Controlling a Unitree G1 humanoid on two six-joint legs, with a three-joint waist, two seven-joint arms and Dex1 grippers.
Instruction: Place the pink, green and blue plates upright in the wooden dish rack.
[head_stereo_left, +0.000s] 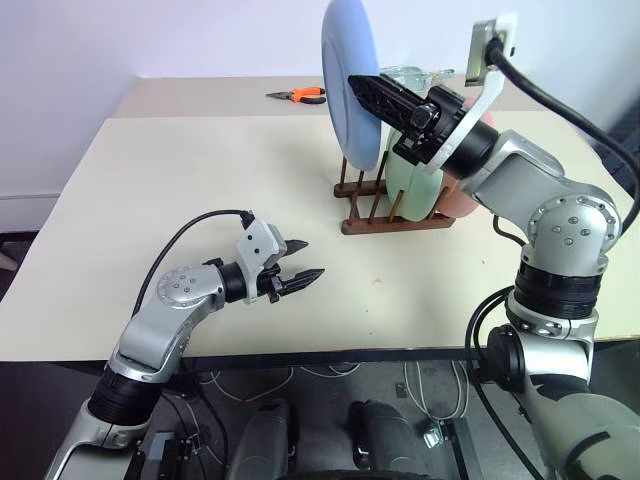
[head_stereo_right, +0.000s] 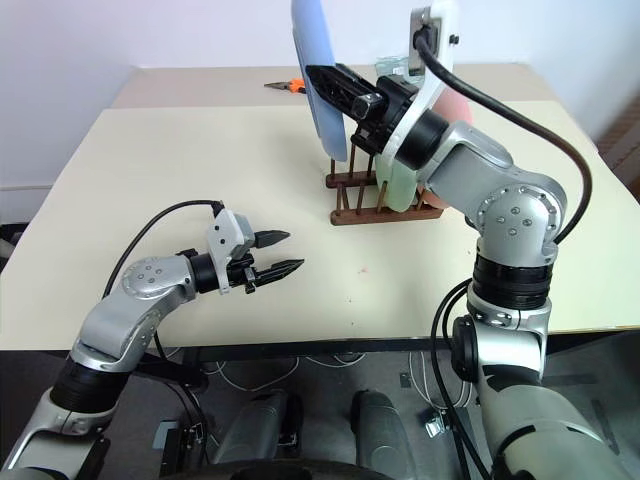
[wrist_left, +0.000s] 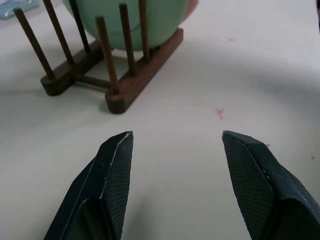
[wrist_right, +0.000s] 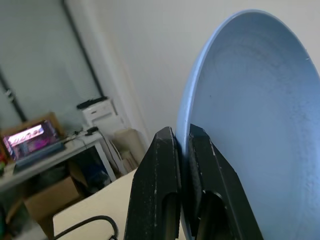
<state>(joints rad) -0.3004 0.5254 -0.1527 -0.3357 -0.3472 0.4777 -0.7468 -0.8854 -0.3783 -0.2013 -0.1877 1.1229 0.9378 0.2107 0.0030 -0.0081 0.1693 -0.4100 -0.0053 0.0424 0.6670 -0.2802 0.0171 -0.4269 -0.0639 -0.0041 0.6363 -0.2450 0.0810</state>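
While the left gripper (head_stereo_left: 300, 270) hung low over the near part of the worktop (head_stereo_left: 150, 180) with its jaws spread and nothing between them, the rack sat further back and to its right. A small reddish speck (wrist_left: 219, 112) marked the bare surface between that gripper and the wooden dish rack (head_stereo_left: 395, 222). In the rack, the green plate (head_stereo_left: 415, 185) stood upright between the pegs, the pink plate (head_stereo_left: 462, 195) upright just behind it on the robot's right side. The right gripper (head_stereo_left: 365, 90) was raised above the rack, jaws pinching the rim of the blue plate (head_stereo_left: 350, 80), which was held on edge, its lower edge still in the air above the rack's left end pegs. Far back on the worktop lay orange-handled pliers (head_stereo_left: 298, 95), well apart from the rack.
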